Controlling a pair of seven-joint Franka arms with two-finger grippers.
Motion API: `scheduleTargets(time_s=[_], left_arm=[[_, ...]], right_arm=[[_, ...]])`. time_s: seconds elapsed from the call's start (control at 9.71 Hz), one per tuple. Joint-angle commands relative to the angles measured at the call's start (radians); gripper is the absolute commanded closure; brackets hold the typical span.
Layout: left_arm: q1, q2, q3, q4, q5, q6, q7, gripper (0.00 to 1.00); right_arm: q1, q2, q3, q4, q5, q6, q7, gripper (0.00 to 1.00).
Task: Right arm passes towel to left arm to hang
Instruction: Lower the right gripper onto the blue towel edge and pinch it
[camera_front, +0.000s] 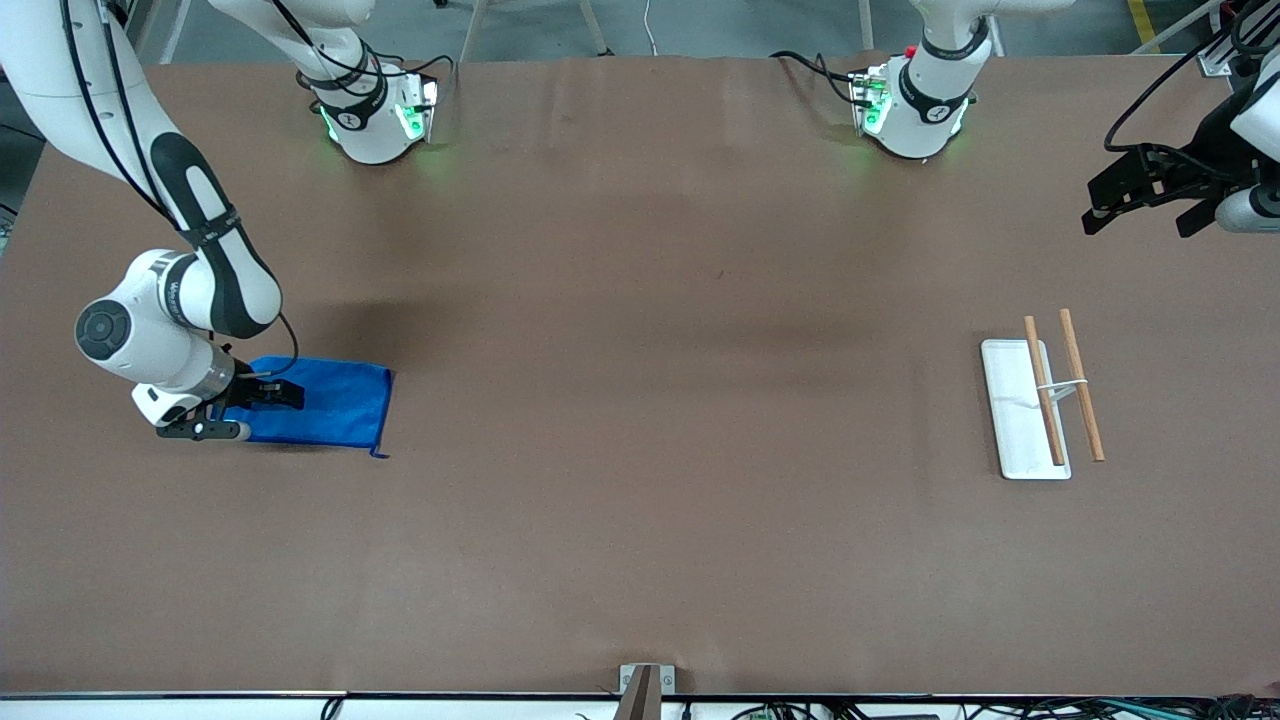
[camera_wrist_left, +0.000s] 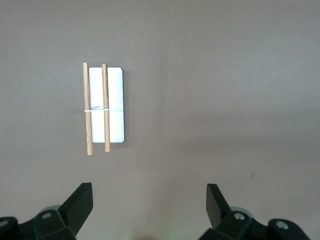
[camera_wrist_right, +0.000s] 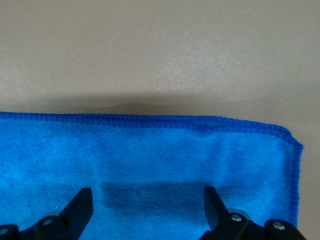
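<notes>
A brown table (camera_front: 640, 400) holds the towel (camera_front: 335, 405) flat at the right arm's end. The right gripper (camera_wrist_right: 145, 210) sits low over it, jaws spread. The left gripper (camera_wrist_left: 149, 202) waits raised, jaws spread, above a white tray (camera_front: 1012, 410) crossed by two wooden sticks (camera_front: 1043, 390).

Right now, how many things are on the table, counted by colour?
Blue: 1, the towel
White: 1, the flat white base with the wooden rods
Total: 2
</notes>
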Motion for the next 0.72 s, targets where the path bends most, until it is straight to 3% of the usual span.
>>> scheduleTargets(time_s=[0.0, 0.21, 0.31, 0.41, 0.62], left_arm=[[0.001, 0.012, -0.002, -0.015, 0.001, 0.001, 0.000, 0.00], [-0.002, 0.014, -0.002, -0.017, 0.001, 0.001, 0.003, 0.00], [-0.002, 0.012, -0.002, -0.018, 0.001, 0.001, 0.003, 0.00], [-0.002, 0.011, -0.004, -0.018, 0.001, 0.001, 0.010, 0.00], [-0.007, 0.009, -0.005, -0.020, -0.010, -0.002, -0.003, 0.00]], right_arm=[[0.004, 0.002, 0.002, -0.021, -0.007, 0.025, -0.003, 0.15], [0.004, 0.004, 0.002, -0.020, -0.007, 0.016, -0.003, 0.71], [0.004, 0.004, 0.002, -0.020, -0.007, 0.013, 0.000, 0.88], [0.006, 0.002, 0.002, -0.018, -0.007, 0.010, 0.012, 0.96], [0.011, -0.051, 0.003, 0.009, -0.007, -0.074, 0.011, 0.95]])
